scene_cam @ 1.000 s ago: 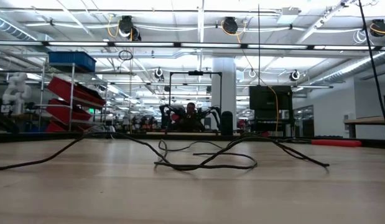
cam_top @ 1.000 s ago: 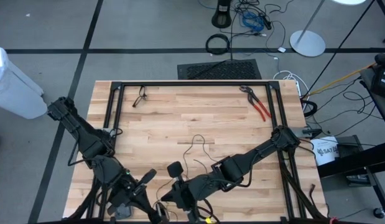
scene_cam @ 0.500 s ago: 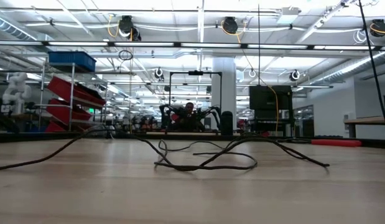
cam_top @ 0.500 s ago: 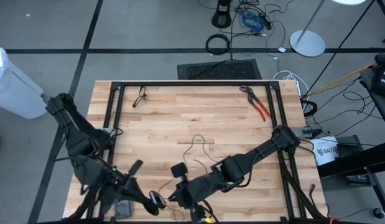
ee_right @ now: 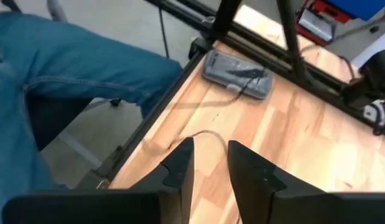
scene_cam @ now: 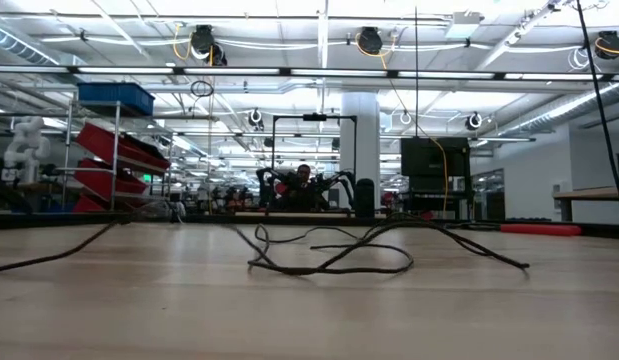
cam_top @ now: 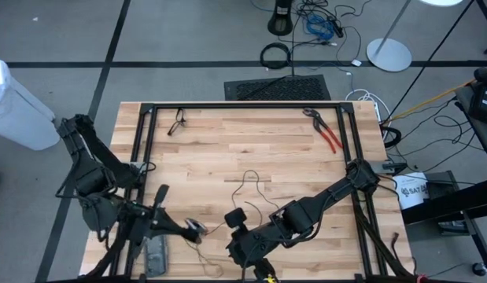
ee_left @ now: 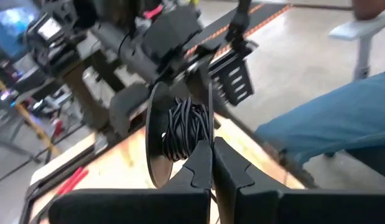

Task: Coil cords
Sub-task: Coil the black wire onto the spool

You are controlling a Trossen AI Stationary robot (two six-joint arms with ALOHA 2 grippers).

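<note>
High view: wooden table [cam_top: 227, 149] inside a black frame, both arms at its near edge.
Cord: thin black cord [cam_top: 253, 185], loose on the table's middle in slack loops; from there a strand runs toward the left gripper.
Cord, low view: same cord [scene_cam: 329, 262] lies in low flat curves across the tabletop.
Cord, left wrist view: a tight bundle of black turns [ee_left: 185, 127] sits just ahead of the fingertips, against a dark round disc [ee_left: 156, 144].
Left gripper: [cam_top: 193, 229] near the table's front left, fingers pressed together, the cord bundle at their tips.
Right gripper: [cam_top: 236, 218] front centre, just right of the left one; fingers [ee_right: 177, 163] parted, nothing between them.
Other items: red-handled pliers [cam_top: 325, 131] at the far right; grey flat device [ee_right: 236, 76] near the front edge.
Person: blue-clad leg [ee_right: 61, 62] beside the table.
Writing: white container [cam_top: 412, 191] off the right edge reads partly "SAT"; rest unreadable.
</note>
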